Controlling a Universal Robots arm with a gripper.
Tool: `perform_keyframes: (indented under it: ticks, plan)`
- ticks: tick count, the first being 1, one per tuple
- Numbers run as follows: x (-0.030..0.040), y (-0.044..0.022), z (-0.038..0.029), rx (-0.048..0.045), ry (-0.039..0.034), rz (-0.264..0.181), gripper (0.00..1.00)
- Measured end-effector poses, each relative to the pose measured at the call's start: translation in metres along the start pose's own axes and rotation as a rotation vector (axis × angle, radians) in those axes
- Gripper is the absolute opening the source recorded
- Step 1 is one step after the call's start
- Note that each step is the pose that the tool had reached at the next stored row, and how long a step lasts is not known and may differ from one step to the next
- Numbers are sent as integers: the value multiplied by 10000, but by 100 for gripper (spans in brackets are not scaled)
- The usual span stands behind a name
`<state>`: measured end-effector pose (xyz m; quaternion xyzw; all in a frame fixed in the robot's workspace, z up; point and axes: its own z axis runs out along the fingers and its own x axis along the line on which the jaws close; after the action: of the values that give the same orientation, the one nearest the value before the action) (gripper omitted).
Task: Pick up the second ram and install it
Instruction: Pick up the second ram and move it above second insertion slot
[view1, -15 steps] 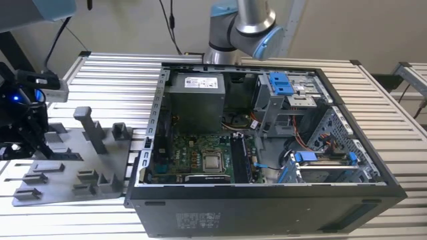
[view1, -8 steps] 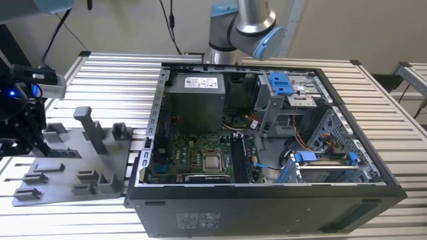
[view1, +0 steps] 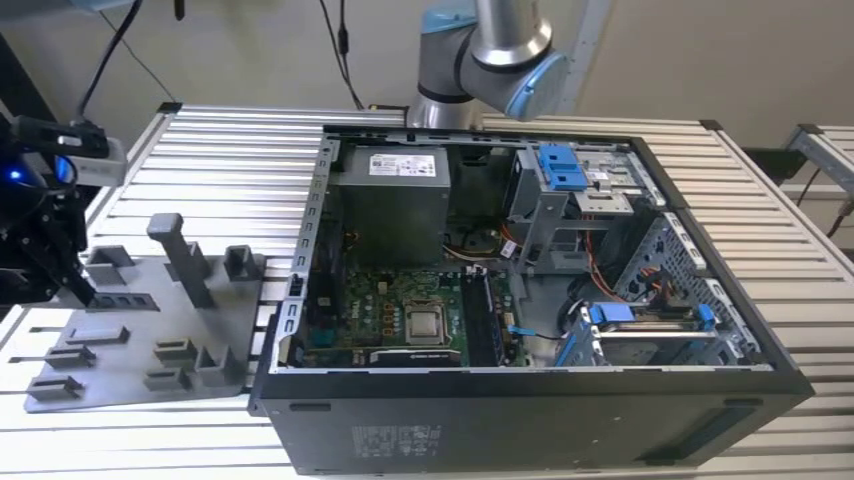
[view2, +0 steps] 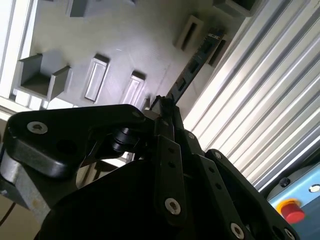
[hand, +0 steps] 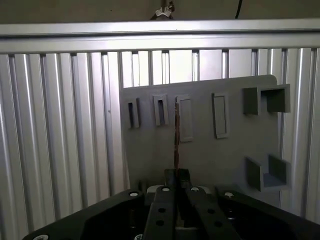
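The gripper (hand: 176, 174) is clamping one end of the second ram (hand: 176, 135), holding it edge-on at the grey tray (hand: 210, 150), well apart from the computer case (view1: 534, 410). The pick-up step is running, I'd judge. Installing is not yet done, and it is calling for a square line-up over the motherboard (view1: 387, 305).

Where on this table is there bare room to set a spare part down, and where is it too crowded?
Freest: the slatted table behind the grey tray, bordered by the computer case and the far edge. A narrower strip lies past the case at the exterior view's right. Crowded: the tray's holders, where the hand grips the second ram, and the case's interior.
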<state>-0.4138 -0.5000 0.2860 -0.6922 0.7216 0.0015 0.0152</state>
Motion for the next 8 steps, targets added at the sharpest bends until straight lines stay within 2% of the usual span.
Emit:
perform_keyframes:
  ticks: [8]
  plan:
    - [-2, -2, -104, 0, 1, 18, 14]
